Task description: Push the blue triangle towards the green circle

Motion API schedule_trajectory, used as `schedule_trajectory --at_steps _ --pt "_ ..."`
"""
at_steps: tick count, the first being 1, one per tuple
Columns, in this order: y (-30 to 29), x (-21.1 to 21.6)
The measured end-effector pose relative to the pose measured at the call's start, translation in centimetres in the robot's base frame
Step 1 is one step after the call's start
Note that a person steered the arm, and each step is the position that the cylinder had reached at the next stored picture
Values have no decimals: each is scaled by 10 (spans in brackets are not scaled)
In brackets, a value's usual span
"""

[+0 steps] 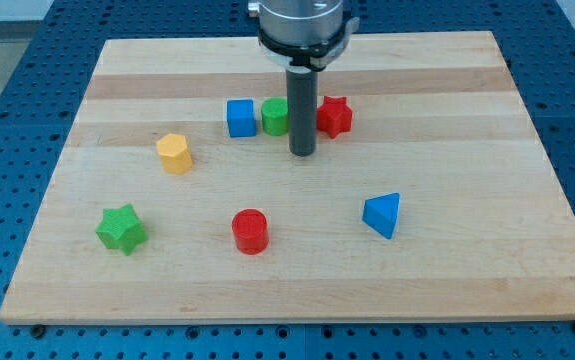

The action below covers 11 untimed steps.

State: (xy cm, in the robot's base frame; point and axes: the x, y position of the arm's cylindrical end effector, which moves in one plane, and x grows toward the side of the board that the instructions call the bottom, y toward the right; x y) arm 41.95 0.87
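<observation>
The blue triangle (pixel 382 215) lies at the view's lower right of the wooden board (pixel 467 120). The green circle (pixel 275 117) stands near the view's top centre, between a blue cube (pixel 240 118) and a red star (pixel 335 116). My tip (pixel 302 154) is the lower end of the dark rod, just below and right of the green circle, between it and the red star. The tip is well up and left of the blue triangle, apart from it.
A yellow hexagon (pixel 175 153) lies at the left of centre. A green star (pixel 121 229) sits at the lower left. A red cylinder (pixel 251 231) stands at the lower centre. Blue perforated table surrounds the board.
</observation>
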Motion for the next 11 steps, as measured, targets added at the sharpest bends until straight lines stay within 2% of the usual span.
schedule_trajectory --at_steps 1,3,4,6,7,8,9,11 --pt "41 12" --pt "153 100" --pt "136 119" --pt "80 77" --pt "60 80" --pt "60 123" --pt "49 136" --pt "25 98"
